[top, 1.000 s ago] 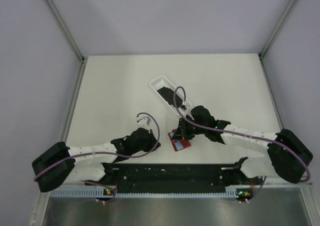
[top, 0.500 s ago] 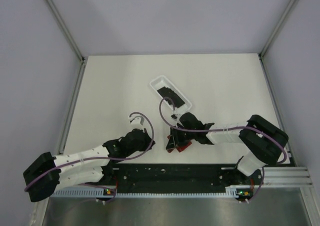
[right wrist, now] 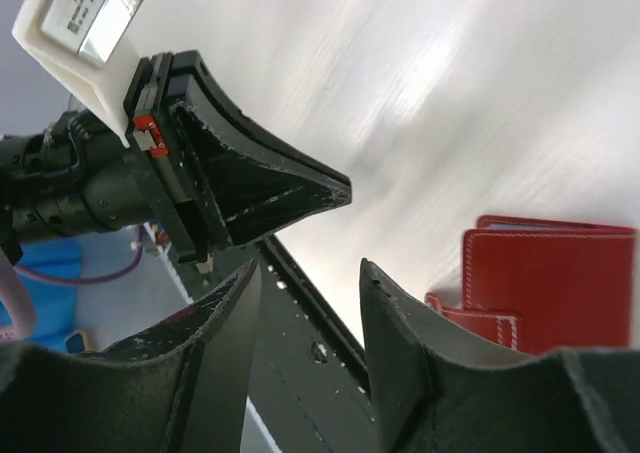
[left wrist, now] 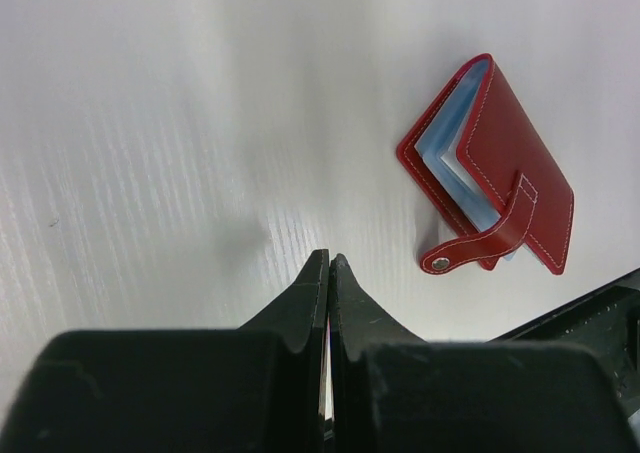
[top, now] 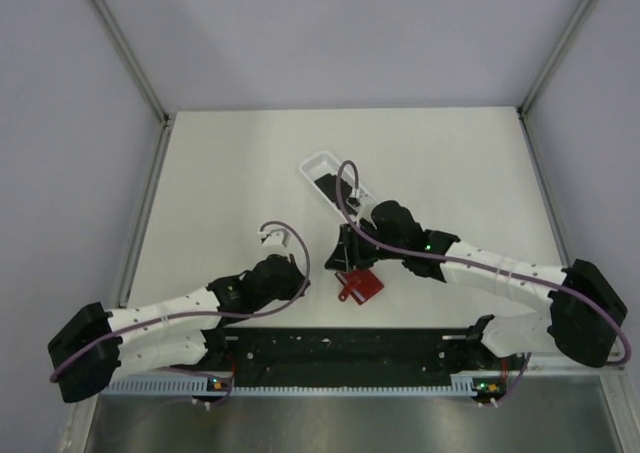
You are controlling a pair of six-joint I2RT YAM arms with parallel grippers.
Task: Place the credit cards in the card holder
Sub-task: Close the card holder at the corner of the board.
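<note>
The card holder (top: pixel 359 285) is a red wallet lying folded on the table, its tab loose and its pale blue inside showing at the edge. It also shows in the left wrist view (left wrist: pixel 492 168) and in the right wrist view (right wrist: pixel 552 283). Black credit cards (top: pixel 330 186) lie in the white tray (top: pixel 318 161) behind it. My left gripper (top: pixel 303 285) is shut and empty in its own view (left wrist: pixel 328 260), just left of the wallet. My right gripper (top: pixel 345 255) is open and empty in its own view (right wrist: pixel 308 273), raised above the wallet's far left side.
The black base rail (top: pixel 350 351) runs along the near table edge, close to the wallet. The left gripper's fingers (right wrist: pixel 270 188) show in the right wrist view, close to my right gripper. Grey walls and metal frame posts surround the table.
My right gripper has lifted off the wallet and moved back toward the tray, leaving the wallet uncovered on the table. My left gripper has barely moved.
</note>
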